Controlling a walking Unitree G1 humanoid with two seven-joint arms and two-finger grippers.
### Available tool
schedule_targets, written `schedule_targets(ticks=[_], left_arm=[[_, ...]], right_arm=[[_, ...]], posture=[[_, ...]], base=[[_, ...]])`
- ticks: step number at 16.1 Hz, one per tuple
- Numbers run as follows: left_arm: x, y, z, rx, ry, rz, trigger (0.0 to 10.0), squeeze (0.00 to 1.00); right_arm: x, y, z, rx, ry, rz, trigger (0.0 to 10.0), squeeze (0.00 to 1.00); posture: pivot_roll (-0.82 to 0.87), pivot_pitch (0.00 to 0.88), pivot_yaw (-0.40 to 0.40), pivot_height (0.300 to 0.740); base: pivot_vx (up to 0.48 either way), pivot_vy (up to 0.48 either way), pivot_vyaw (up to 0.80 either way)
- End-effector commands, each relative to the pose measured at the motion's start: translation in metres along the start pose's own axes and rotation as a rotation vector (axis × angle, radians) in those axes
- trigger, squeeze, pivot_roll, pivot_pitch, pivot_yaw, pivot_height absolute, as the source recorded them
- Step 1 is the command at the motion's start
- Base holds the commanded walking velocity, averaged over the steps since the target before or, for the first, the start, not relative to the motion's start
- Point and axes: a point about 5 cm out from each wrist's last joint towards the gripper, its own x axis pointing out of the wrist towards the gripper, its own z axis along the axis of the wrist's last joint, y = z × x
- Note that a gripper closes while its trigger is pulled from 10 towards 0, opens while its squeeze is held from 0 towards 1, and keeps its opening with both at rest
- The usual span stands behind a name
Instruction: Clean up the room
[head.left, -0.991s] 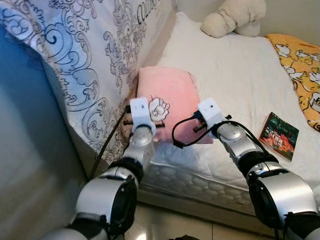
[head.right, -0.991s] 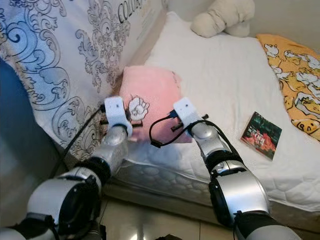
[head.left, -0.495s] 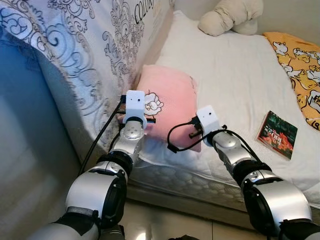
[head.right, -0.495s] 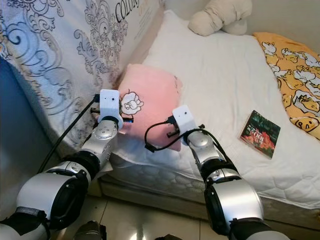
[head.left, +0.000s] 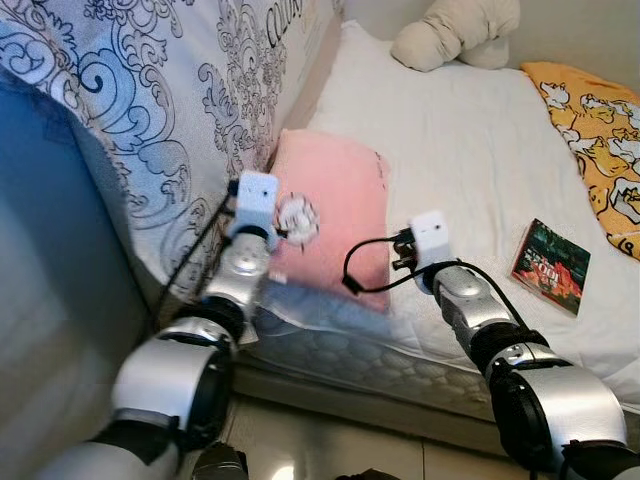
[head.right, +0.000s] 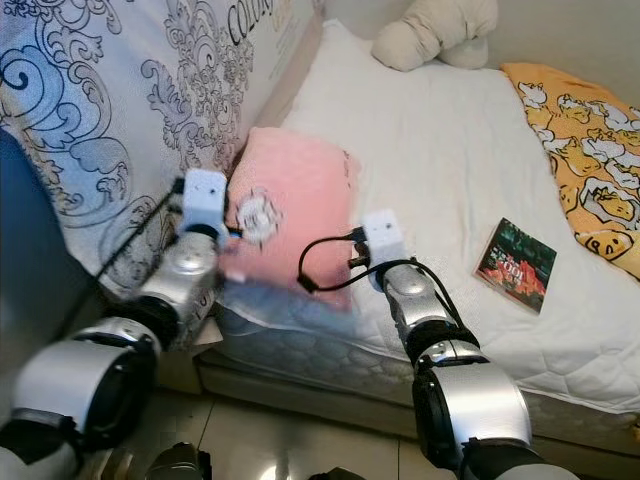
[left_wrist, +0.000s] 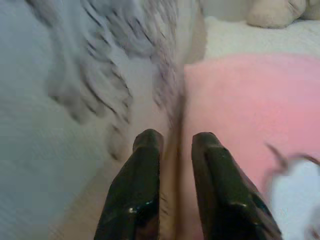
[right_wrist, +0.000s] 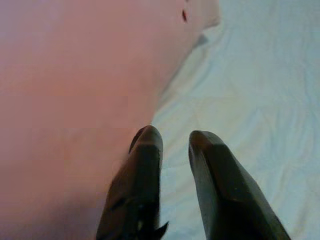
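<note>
Pillow (head.left: 335, 215): lay at mattress (head.left: 480, 150) left edge, released a moment earlier.
Left gripper (left_wrist: 175, 145): withdrawn, fingers nearly closed, empty.
Right gripper (right_wrist: 172, 145): same, beside pillow.

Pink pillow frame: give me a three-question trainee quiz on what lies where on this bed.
1. True or false: the pink pillow lies against the patterned headboard.
2. Which lies on the robot's right side of the white mattress? A) a shoe B) a book C) a cup
3. Fill in: the item at the far end of the bed is a cream ____.

Key: 1 true. 2 B; the book lies flat beyond the right gripper, near the yellow blanket. 3 plush toy. The left gripper is at the pillow's edge beside the headboard.
</note>
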Motion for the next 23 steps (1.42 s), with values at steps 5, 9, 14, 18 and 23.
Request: schedule_targets(ticks=[5, 9, 14, 18, 23], left_arm=[[-0.005, -0.019, 0.025, -0.078, -0.207, -0.147, 10.0, 1.00], [-0.073, -0.018, -0.032, -0.136, -0.130, -0.334, 10.0, 1.00], [-0.080, -0.008, -0.052, -0.286, -0.063, -0.333, 10.0, 1.00], [-0.076, -0.014, -0.044, -0.320, -0.060, -0.373, 10.0, 1.00], [-0.070, -0.021, -0.036, -0.337, -0.077, -0.402, 10.0, 0.00]], right_arm=[[-0.017, -0.018, -0.011, 0.077, -0.170, -0.094, 10.0, 1.00], [-0.111, -0.044, -0.043, 0.168, -0.403, -0.341, 10.0, 1.00], [-0.116, -0.044, -0.071, 0.299, -0.302, -0.425, 10.0, 1.00], [-0.102, -0.037, -0.061, 0.334, -0.302, -0.367, 10.0, 1.00], [-0.090, -0.028, -0.043, 0.225, -0.312, -0.301, 10.0, 0.00]], posture=[[0.06, 0.000, -0.132, 0.736], [0.08, 0.000, -0.082, 0.736], [0.06, 0.000, -0.060, 0.736], [0.04, 0.000, -0.035, 0.736], [0.03, 0.000, -0.028, 0.736]], base=[[0.000, 0.000, 0.00], [0.000, 0.000, 0.00], [0.000, -0.177, 0.00], [0.213, -0.398, 0.00], [0.341, -0.334, 0.00]])
